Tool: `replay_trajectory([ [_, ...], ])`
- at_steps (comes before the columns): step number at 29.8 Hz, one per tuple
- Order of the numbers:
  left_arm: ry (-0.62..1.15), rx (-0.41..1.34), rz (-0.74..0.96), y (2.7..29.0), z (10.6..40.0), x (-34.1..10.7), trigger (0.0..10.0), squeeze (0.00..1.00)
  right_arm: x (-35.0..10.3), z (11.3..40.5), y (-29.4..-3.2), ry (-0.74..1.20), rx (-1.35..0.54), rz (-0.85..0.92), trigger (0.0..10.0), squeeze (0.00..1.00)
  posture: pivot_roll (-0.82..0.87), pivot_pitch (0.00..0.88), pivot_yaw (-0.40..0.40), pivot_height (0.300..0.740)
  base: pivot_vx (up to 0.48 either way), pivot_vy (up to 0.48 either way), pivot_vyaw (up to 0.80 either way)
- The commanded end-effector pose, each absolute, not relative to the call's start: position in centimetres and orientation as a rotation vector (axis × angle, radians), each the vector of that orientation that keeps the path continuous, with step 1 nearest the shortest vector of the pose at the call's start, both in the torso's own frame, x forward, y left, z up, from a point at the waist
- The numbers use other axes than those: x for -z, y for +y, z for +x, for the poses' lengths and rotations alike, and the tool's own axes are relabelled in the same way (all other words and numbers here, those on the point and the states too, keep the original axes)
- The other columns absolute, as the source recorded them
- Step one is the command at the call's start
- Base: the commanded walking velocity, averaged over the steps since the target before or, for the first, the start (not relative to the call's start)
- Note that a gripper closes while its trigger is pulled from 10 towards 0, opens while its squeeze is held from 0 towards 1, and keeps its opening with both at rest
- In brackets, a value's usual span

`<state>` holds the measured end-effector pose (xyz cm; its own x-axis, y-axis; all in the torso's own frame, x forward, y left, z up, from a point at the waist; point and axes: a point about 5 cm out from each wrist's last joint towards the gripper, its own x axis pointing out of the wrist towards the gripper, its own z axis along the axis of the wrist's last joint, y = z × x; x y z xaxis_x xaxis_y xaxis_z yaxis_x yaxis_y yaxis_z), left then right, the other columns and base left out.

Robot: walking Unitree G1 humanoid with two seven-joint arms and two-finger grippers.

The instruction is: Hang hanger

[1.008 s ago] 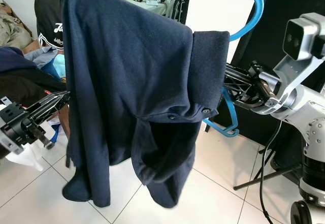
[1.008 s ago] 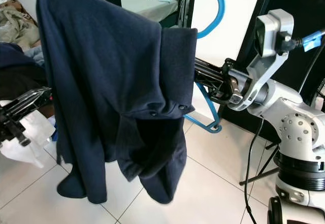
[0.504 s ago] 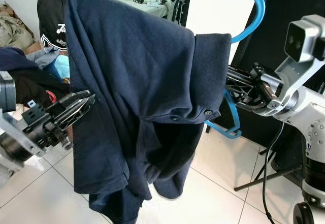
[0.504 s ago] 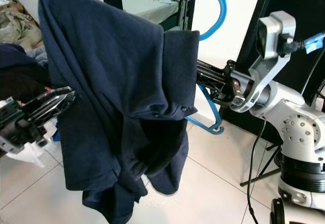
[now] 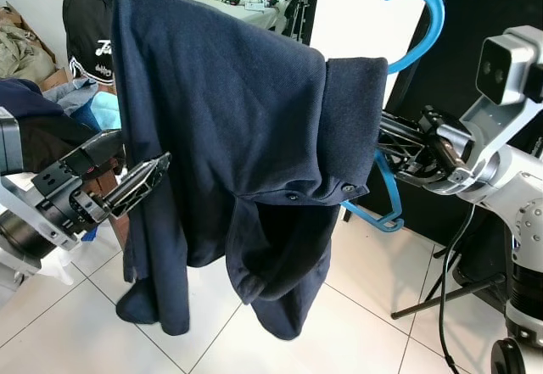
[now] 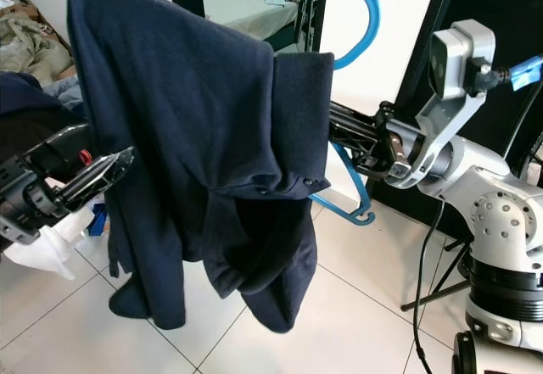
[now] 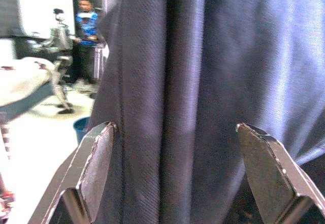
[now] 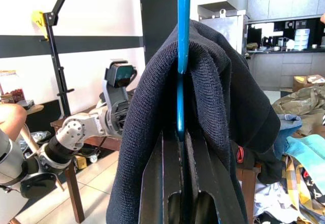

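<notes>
Navy garment (image 6: 204, 145) draped over blue hanger (image 6: 352, 18), hook curving up beside white panel. Right gripper (image 6: 339, 141) reaches in from right, fingers closed on hanger, tips hidden behind cloth. Left gripper (image 6: 106, 170) at garment's left edge, finger spread unclear. White tiled floor (image 6: 356, 306) below.

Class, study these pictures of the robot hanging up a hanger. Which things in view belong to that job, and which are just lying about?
Part of the job:
- blue hanger
- dark blue shirt draped on it
- right gripper, shut on the hanger
- left gripper, open at the shirt's edge

Just lying about:
- pile of clothes
- black stand
- bed behind
</notes>
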<state>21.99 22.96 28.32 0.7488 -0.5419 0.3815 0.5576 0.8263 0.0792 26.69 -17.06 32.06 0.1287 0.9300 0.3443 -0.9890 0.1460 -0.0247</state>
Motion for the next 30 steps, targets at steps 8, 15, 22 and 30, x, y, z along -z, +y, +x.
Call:
replay_trajectory([
  [8,-0.438,0.422,0.019,25.4,23.3,-29.2,10.0,0.00,-32.7,24.9,-16.9,-0.336,-1.523,0.212,10.0,0.00,-0.01,0.023,-0.040,0.740,0.000,0.000,0.00],
  [15,-0.423,0.442,0.022,25.1,23.5,-28.9,10.0,0.00,-32.8,24.9,-16.7,-0.340,-1.527,0.212,10.0,0.00,-0.01,0.021,-0.039,0.740,0.000,0.000,0.00],
  [22,-0.423,0.519,-0.007,24.1,23.3,-28.5,0.0,0.00,-33.0,24.9,-16.6,-0.345,-1.531,0.210,10.0,0.00,-0.01,0.017,-0.040,0.740,0.000,0.000,0.00],
  [30,-0.409,0.588,-0.021,23.2,23.2,-28.0,0.0,0.00,-33.0,25.0,-16.5,-0.348,-1.507,0.213,10.0,0.00,-0.01,0.012,-0.036,0.740,0.000,0.000,0.00],
])
